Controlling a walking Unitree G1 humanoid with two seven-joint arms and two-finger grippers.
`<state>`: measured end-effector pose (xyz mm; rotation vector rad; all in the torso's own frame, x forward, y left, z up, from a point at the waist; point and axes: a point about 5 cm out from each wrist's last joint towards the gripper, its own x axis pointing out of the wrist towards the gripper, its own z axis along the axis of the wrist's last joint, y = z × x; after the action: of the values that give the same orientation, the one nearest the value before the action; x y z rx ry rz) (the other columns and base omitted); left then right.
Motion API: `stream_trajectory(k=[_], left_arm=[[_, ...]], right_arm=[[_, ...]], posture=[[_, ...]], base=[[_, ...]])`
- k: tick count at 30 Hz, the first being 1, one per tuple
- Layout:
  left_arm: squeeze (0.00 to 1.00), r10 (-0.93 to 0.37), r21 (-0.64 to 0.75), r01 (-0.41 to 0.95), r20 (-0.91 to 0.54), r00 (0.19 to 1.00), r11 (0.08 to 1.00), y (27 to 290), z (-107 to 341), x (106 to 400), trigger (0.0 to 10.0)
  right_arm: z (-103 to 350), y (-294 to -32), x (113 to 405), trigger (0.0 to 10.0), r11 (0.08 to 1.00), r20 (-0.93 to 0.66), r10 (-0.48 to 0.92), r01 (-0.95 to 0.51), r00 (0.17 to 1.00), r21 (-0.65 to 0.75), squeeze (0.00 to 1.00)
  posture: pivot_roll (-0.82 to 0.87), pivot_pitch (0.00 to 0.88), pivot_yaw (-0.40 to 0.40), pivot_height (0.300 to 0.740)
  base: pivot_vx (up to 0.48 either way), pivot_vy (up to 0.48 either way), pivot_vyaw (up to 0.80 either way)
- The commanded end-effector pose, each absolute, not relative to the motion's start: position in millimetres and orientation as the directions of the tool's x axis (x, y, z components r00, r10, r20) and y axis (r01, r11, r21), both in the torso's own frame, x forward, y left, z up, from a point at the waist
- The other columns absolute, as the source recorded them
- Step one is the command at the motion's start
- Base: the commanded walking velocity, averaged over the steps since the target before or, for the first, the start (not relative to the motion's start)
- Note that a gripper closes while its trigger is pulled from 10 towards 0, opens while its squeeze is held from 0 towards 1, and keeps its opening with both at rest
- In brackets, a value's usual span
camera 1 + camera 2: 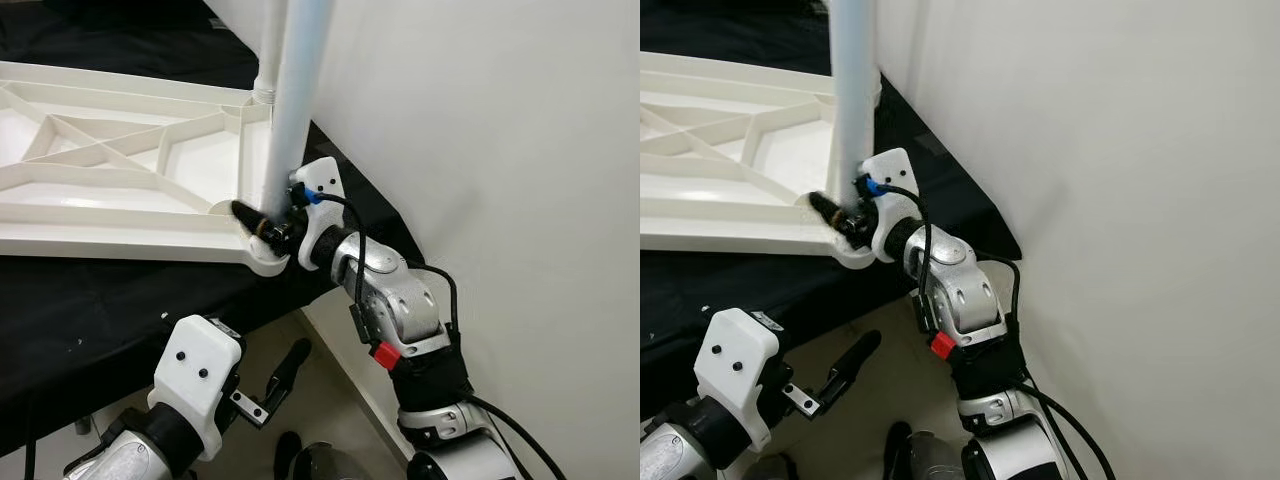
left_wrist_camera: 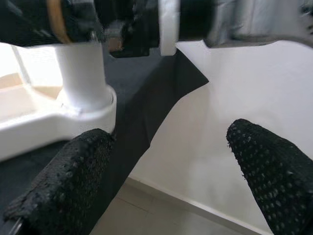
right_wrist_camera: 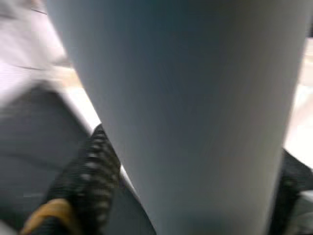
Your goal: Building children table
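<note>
Table leg [image 1: 290, 110], light, stiff, smooth plastic, stands in the tabletop [image 1: 120, 215] corner socket; right gripper [image 1: 268, 222] clamps its base, left gripper [image 1: 268, 392] wide open.

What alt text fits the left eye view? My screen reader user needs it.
The right pincer grips a pale blue upright table leg seated in the corner of an upturned white ribbed plastic tabletop. The left pincer hangs open below.

Tabletop [image 1: 120, 170]: white plastic, ribbed underside up, lying flat on black cloth.
Leg [image 1: 295, 100]: pale tube, upright, apparently seated in corner socket.
</note>
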<state>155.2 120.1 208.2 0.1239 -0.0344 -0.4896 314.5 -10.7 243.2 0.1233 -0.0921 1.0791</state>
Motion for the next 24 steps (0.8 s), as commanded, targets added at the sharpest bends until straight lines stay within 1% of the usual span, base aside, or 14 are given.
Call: stream_trajectory(k=[1, 2, 3, 4, 5, 6, 7, 8, 10, 15, 17, 19, 21, 24], left_arm=[[0.00, -0.464, 0.126, 0.461, -0.006, 0.886, 0.878, 121, 207, 154, 10.0], [0.00, -0.459, 0.128, 0.455, -0.001, 0.889, 0.881, 122, 207, 154, 10.0], [0.00, -0.454, 0.129, 0.450, 0.003, 0.891, 0.884, 122, 208, 154, 10.0], [0.00, -0.448, 0.132, 0.443, 0.011, 0.894, 0.887, 123, 209, 155, 10.0], [0.00, -0.448, 0.132, 0.443, 0.011, 0.894, 0.887, 123, 209, 155, 10.0], [0.00, -0.443, 0.139, 0.437, 0.020, 0.896, 0.889, 124, 210, 156, 10.0], [0.00, -0.441, 0.144, 0.433, 0.027, 0.897, 0.890, 124, 212, 157, 10.0], [0.00, -0.441, 0.144, 0.433, 0.027, 0.897, 0.890, 124, 212, 157, 10.0], [0.00, -0.440, 0.150, 0.430, 0.035, 0.897, 0.890, 125, 213, 158, 10.0], [0.00, -0.450, 0.199, 0.436, 0.031, 0.893, 0.878, 128, 216, 161, 10.0], [0.00, -0.445, 0.214, 0.429, 0.035, 0.895, 0.878, 131, 219, 163, 10.0], [0.00, -0.448, 0.244, 0.423, 0.052, 0.893, 0.872, 136, 225, 169, 10.0], [0.00, -0.448, 0.244, 0.423, 0.052, 0.893, 0.872, 136, 225, 169, 10.0], [0.00, -0.451, 0.272, 0.417, 0.078, 0.889, 0.867, 138, 231, 173, 10.0]], right_arm=[[244, -10, 306, 10.0, 0.352, 0.160, 0.920, -0.934, 0.358, 0.068, 0.87], [243, -19, 308, 10.0, 0.354, 0.151, 0.921, -0.934, 0.358, 0.057, 0.81], [242, -26, 309, 10.0, 0.355, 0.139, 0.924, -0.934, 0.357, 0.045, 0.80], [237, -40, 313, 10.0, 0.360, 0.109, 0.926, -0.933, 0.360, 0.017, 0.65], [237, -40, 313, 10.0, 0.360, 0.109, 0.926, -0.933, 0.360, 0.017, 0.65], [230, -59, 317, 10.0, 0.369, 0.071, 0.927, -0.930, 0.368, 0.007, 0.63], [226, -75, 318, 10.0, 0.368, 0.038, 0.929, -0.930, 0.367, -0.018, 0.64], [226, -75, 318, 10.0, 0.368, 0.038, 0.929, -0.930, 0.367, -0.018, 0.64], [220, -98, 317, 10.0, 0.358, -0.003, 0.933, -0.933, 0.359, -0.020, 0.67], [211, -126, 309, 10.0, 0.320, -0.075, 0.944, -0.947, 0.320, -0.016, 0.67], [208, -136, 310, 10.0, 0.348, -0.094, 0.932, -0.937, 0.349, -0.029, 0.66], [204, -160, 318, 10.0, 0.454, -0.111, 0.883, -0.890, 0.457, -0.054, 0.65], [204, -160, 318, 10.0, 0.454, -0.111, 0.883, -0.890, 0.457, -0.054, 0.65], [201, -178, 320, 10.0, 0.511, -0.131, 0.847, -0.857, 0.515, -0.068, 0.65]], posture=[[0.12, 0.243, -0.204, 0.740], [0.12, 0.243, -0.204, 0.740], [0.12, 0.243, -0.204, 0.740], [0.12, 0.243, -0.200, 0.740], [0.12, 0.243, -0.200, 0.740], [0.12, 0.242, -0.196, 0.740], [0.13, 0.241, -0.192, 0.740], [0.13, 0.241, -0.192, 0.740], [0.13, 0.237, -0.179, 0.740], [0.13, 0.232, -0.157, 0.740], [0.12, 0.226, -0.134, 0.740], [0.12, 0.219, -0.113, 0.740], [0.12, 0.219, -0.113, 0.740], [0.12, 0.217, -0.103, 0.740]], base=[[0.000, 0.000, 0.00], [0.000, 0.000, 0.00], [0.000, 0.000, 0.00], [0.000, 0.000, 0.00], [0.000, 0.000, 0.00], [0.000, 0.000, 0.00], [0.000, 0.000, 0.00], [0.000, 0.000, 0.00], [0.000, 0.000, 0.00], [0.000, 0.000, 0.00], [0.000, 0.000, 0.00], [0.000, 0.000, 0.00], [0.000, 0.000, 0.00], [0.000, 0.000, 0.00]])
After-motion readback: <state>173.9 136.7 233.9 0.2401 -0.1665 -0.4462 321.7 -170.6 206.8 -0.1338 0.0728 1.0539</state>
